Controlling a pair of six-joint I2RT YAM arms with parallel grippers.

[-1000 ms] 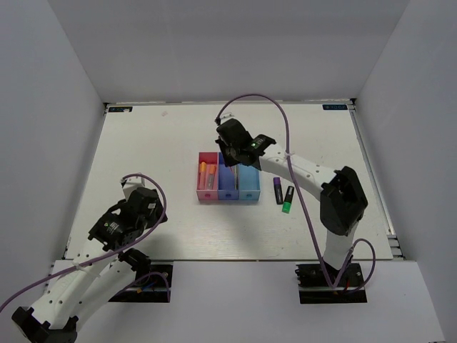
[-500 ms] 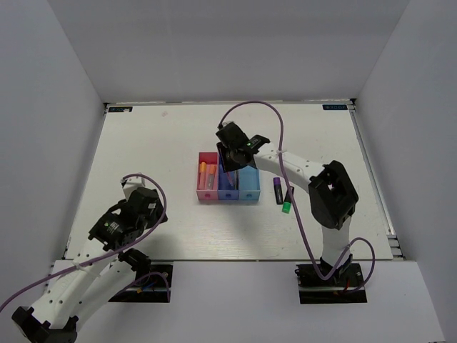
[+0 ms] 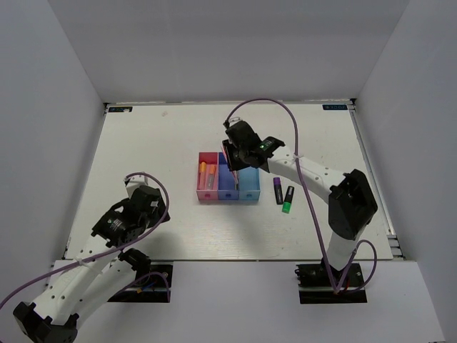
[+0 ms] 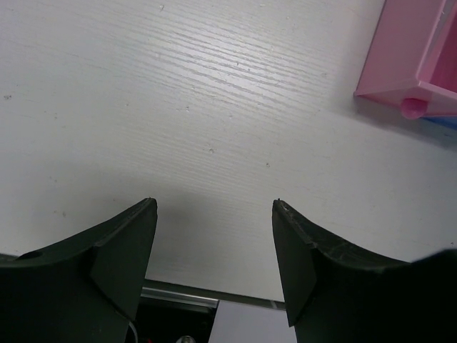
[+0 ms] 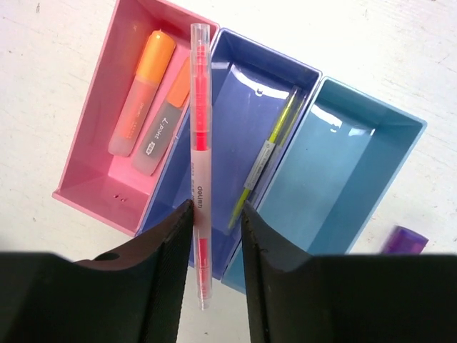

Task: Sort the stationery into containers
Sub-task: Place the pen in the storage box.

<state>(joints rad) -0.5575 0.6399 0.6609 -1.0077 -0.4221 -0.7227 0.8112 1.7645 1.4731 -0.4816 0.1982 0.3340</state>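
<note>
My right gripper (image 5: pixel 216 204) hovers over the joined bins, also seen from above (image 3: pixel 234 158). A thin pink-red pen (image 5: pixel 200 128) hangs between its jaws over the wall between the pink-red bin (image 5: pixel 100 193) and the dark blue bin (image 5: pixel 243 107). The pen touches only the left finger; a gap separates it from the right finger. Two orange-capped highlighters (image 5: pixel 139 100) lie in the pink-red bin. A thin yellow pen (image 5: pixel 268 153) lies in the dark blue bin. The light blue bin (image 5: pixel 335 164) holds nothing. My left gripper (image 4: pixel 214 207) is open and empty over bare table.
A stubby purple highlighter (image 3: pixel 277 191) and a black one with a green end (image 3: pixel 288 199) lie on the table right of the bins. The pink-red bin's corner (image 4: pixel 421 71) shows at the upper right of the left wrist view. White walls enclose the table.
My right gripper has shifted slightly right and turned over the bins with the pink-red pen. The left arm has barely moved.
</note>
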